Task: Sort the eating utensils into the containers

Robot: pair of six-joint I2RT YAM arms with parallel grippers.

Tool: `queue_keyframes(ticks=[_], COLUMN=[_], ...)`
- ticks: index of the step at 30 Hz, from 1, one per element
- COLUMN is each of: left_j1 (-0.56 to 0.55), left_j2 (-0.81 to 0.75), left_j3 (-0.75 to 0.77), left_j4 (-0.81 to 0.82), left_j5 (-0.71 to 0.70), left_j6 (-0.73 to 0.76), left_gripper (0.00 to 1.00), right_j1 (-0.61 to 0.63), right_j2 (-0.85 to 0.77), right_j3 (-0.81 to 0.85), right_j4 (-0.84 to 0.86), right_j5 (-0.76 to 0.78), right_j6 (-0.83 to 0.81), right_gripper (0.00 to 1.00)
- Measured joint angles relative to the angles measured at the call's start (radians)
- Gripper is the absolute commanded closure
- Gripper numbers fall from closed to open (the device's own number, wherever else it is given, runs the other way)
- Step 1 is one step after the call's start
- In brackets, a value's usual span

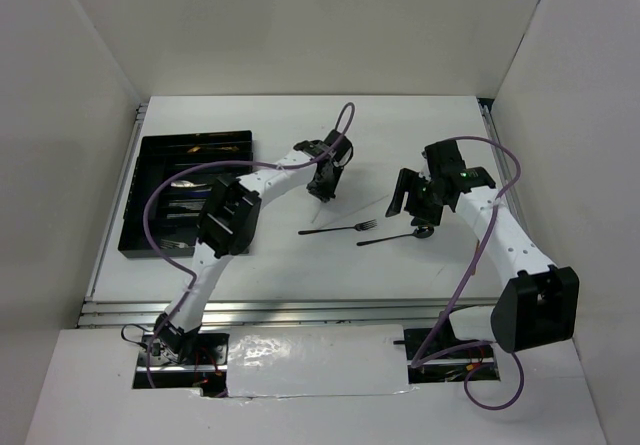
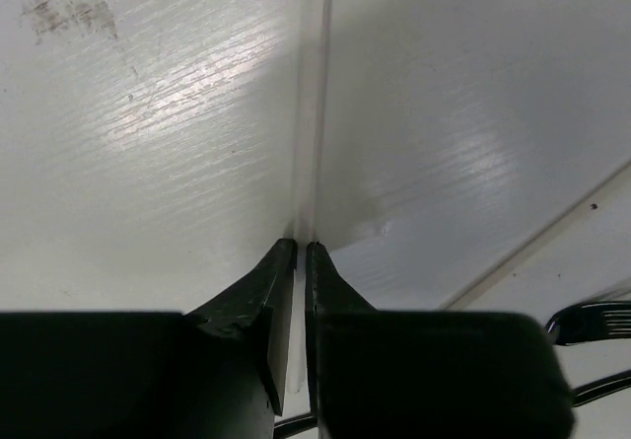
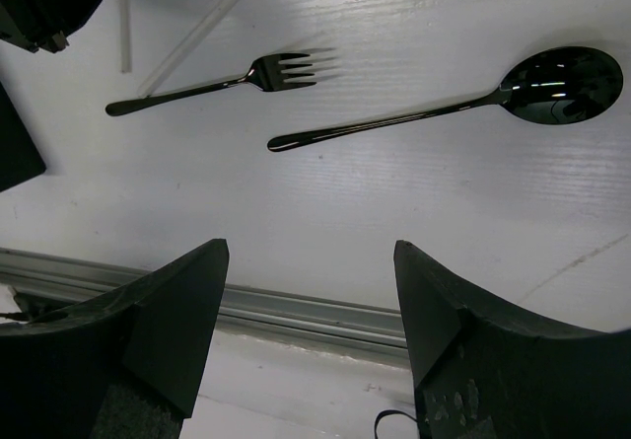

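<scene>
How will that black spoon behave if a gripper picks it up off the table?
The black spoon looks like glossy metal, so it is probably stiff but slippery. Its handle is thin and lies flat on the table, so pinching it could be hard. Gripped near the handle end, the bowl might droop.

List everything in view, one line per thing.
tray: one, black, left side of table.
utensils in tray: several, silver and gold-toned, count unclear.
fork: one, black, table centre.
spoon: one, black, just right of the fork.
gripped chopstick: one, pale silver, lying on table.
loose chopstick: one, pale silver, on table nearby.
table: one, white.
left gripper: one, black, closed on the gripped chopstick.
right gripper: one, black, open, near the spoon.
</scene>
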Motion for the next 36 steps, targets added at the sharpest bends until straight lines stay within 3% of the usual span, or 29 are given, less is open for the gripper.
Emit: queue_keyframes(ticks=[5, 14, 21, 26, 30, 36], left_j1=[0.000, 0.050, 0.216, 0.364, 0.467, 0.473], left_j2=[0.021, 0.006, -0.259, -0.520, -0.679, -0.712], left_j3=[0.045, 0.122, 0.020, -0.097, -0.305, -0.514], left_j4=[-0.042, -0.082, -0.019, 0.075, 0.158, 0.167], left_j5=[-0.024, 0.014, 0.106, 0.060, -0.081, -0.336], left_j6=[0.012, 0.016, -0.053, -0.187, -0.359, -0.689], left_gripper=[1.00, 1.00, 1.00, 1.00, 1.00, 1.00], right_j1=[0.000, 0.000, 0.003, 0.010, 0.010, 0.011], right_j2=[0.000, -0.011, -0.038, -0.040, -0.039, -0.021], right_j3=[0.001, 0.001, 0.001, 0.000, 0.000, 0.000], right_j4=[0.000, 0.000, 0.001, 0.002, 0.004, 0.011], right_j5=[-0.002, 0.001, 0.000, 0.000, -0.002, -0.002], right_j6=[0.005, 0.014, 0.022, 0.023, 0.023, 0.022], right_gripper=[0.24, 0.24, 0.24, 0.24, 0.24, 0.24])
